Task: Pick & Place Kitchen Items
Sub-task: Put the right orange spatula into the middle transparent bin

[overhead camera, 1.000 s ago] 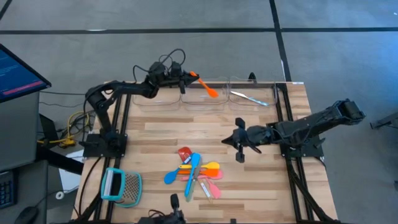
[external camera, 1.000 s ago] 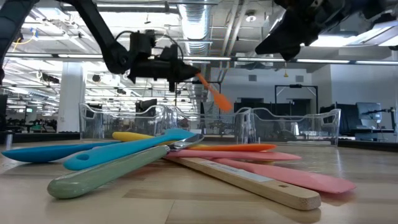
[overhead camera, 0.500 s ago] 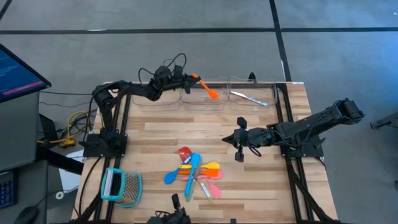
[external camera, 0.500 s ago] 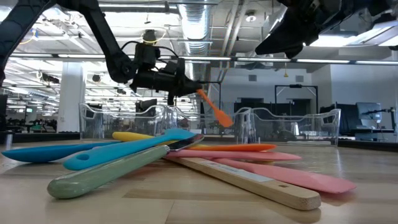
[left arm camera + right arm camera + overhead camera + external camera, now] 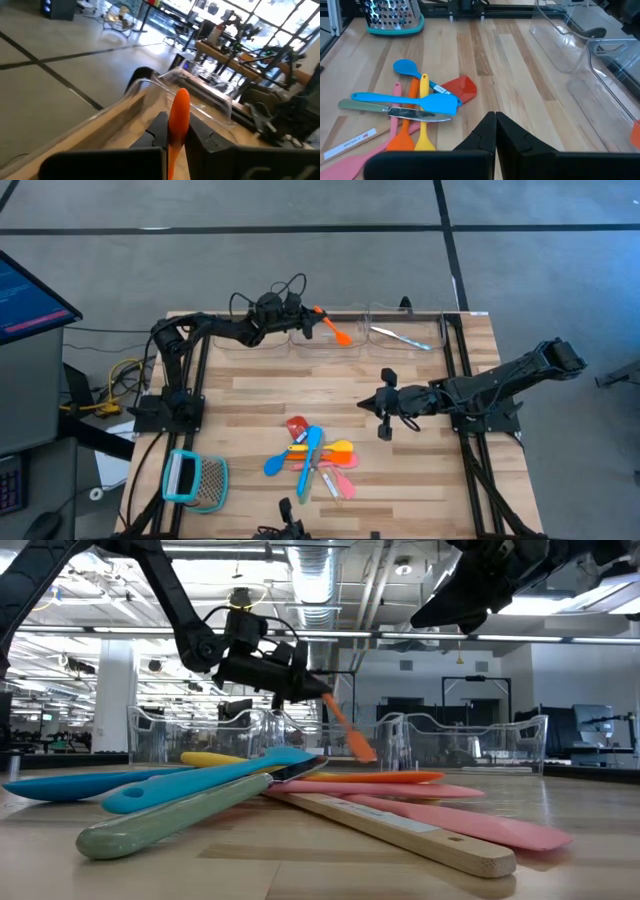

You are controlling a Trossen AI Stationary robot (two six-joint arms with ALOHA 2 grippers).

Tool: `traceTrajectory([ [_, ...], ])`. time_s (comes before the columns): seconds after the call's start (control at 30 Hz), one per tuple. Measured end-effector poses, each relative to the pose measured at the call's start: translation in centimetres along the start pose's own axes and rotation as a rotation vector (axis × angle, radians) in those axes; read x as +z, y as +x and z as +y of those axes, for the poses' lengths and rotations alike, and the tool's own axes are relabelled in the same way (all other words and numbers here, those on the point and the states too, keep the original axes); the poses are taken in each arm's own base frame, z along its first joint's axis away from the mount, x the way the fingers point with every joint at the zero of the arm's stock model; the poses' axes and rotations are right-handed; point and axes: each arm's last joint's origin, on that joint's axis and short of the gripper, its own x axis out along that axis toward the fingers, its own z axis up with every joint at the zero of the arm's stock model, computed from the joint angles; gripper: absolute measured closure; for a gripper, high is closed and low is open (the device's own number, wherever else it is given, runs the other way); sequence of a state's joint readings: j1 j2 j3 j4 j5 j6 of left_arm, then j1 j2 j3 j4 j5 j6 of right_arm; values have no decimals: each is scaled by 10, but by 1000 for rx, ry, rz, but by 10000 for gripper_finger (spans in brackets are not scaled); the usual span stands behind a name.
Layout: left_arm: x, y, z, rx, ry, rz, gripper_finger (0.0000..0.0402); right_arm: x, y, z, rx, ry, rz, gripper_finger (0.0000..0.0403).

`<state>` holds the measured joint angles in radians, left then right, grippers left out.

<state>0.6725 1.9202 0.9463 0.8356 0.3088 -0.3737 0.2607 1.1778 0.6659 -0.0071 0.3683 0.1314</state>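
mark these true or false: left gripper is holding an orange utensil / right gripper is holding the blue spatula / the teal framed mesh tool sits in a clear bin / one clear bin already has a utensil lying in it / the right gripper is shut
1. True: the left gripper is shut on the orange utensil, over the clear bins.
2. False: the right gripper holds nothing; the blue spatula lies in the pile on the table.
3. False: the teal-framed mesh tool lies on the table near the left arm's base, outside the bins.
4. True: a slim utensil lies in the right-hand bin.
5. True: in the right wrist view its fingers are pressed together.
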Motion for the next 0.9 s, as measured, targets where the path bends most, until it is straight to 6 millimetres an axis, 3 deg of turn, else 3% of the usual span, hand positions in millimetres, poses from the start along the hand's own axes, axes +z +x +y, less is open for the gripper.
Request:
traceTrajectory([
  [0.23, -2, 2, -5, 27, 1, -4, 365, 0, 0, 0, -1, -1, 5, 403],
  [0.67, -3, 2, -6, 53, 118, -11, 245, -1, 0, 0, -1, -2, 8, 403],
  [0.9, 15, -5, -13, 50, 226, -62, 204, -1, 0, 0, -1, -2, 7, 403],
])
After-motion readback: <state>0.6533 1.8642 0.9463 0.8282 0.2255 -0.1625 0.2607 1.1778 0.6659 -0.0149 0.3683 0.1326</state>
